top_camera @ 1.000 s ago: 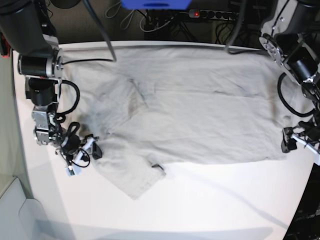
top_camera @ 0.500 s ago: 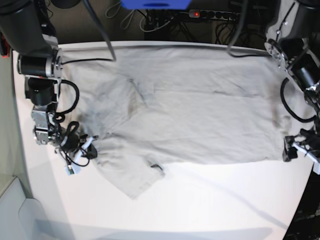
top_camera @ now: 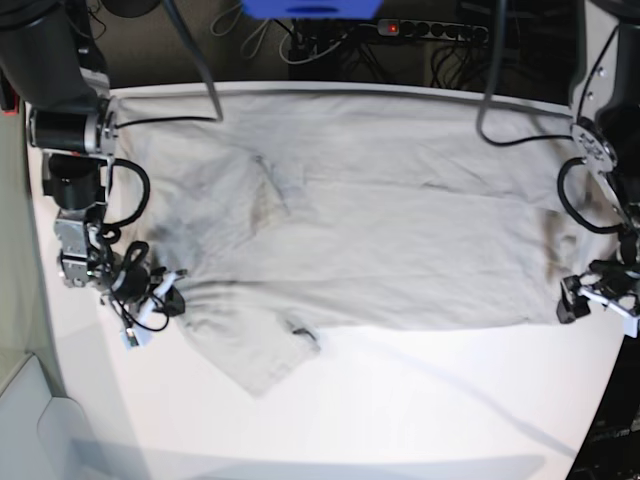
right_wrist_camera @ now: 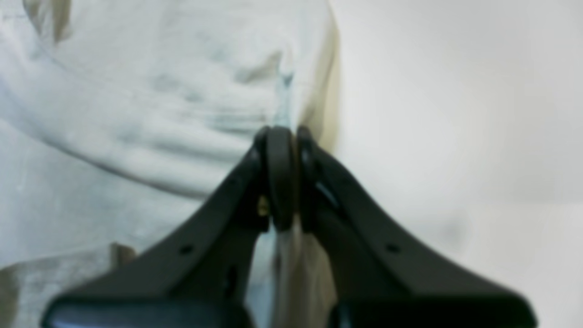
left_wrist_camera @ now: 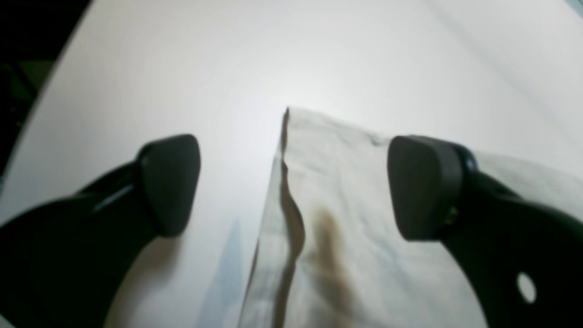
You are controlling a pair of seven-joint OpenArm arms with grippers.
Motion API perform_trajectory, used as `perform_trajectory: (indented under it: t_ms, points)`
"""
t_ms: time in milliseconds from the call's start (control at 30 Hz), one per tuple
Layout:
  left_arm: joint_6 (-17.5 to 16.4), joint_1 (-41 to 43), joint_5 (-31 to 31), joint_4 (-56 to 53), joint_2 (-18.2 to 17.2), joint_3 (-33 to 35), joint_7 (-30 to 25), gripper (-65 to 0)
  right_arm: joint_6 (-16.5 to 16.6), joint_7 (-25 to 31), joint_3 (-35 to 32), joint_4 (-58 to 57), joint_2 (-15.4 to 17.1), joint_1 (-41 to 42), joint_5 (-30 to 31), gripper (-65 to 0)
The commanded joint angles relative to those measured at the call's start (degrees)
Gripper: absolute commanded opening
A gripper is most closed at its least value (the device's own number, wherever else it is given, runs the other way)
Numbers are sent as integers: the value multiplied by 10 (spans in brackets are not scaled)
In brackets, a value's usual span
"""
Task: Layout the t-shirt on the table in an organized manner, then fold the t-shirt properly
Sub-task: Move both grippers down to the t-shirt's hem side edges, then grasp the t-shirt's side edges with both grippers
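A grey-beige t-shirt (top_camera: 370,225) lies spread across the far half of the white table (top_camera: 400,410), one sleeve angling toward the near edge. At the shirt's sleeve end, the right claw (right_wrist_camera: 282,136) is pinched closed on a fold of the cloth at its edge. At the shirt's opposite end, the left claw (left_wrist_camera: 291,182) hangs with its jaws spread wide, straddling the shirt's corner edge with one black finger (left_wrist_camera: 423,187) over the cloth and the other over bare table.

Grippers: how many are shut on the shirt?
1. The right gripper is shut on the shirt edge; the left gripper is open, straddling the opposite corner.
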Motion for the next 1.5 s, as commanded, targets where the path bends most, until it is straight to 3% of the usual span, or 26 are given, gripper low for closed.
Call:
perform_trajectory:
  t_ms: [0,100,433,500,567,900,1033,1233,1333,1467]
  points:
    - [-7,-17,-8,6,-13,21,-19,-8,-1,-13,1,2,10,9,-13,-650]
    - [-7,-18,-12,5,-8,79,-25,-8,-1,-13,1,4,12,0,-13,-650]
    - [-2,-17,-10,5,2,82,-28,-8,-1,-10,1,5,22,-21,-12,-650]
    - [61,-17,-11,5,8,85,-32,-7,-1,-10,1,5,23,-21,-12,-650]
    - [98,-13,-12,3,8,86,-44,-7,-1,-10,1,5,24,-21,-12,-650]
    - [94,-13,-9,-58,23,87,-50,-9,-1,-10,0,5,25,-21,-12,-650]
    - [61,-4,-9,-58,29,87,-49,-10,-1,-10,0,5,25,-21,-12,-650]
    - [57,-2,-9,-58,29,87,-49,-21,-1,-10,0,5,25,-19,-12,-650]
    - [53,-1,-8,-59,28,89,-49,-117,-1,-10,0,5,25,-19,-12,-650]
    - [59,-1,-9,-59,27,128,-48,-411,-1,-10,0,6,25,-19,-12,-650]
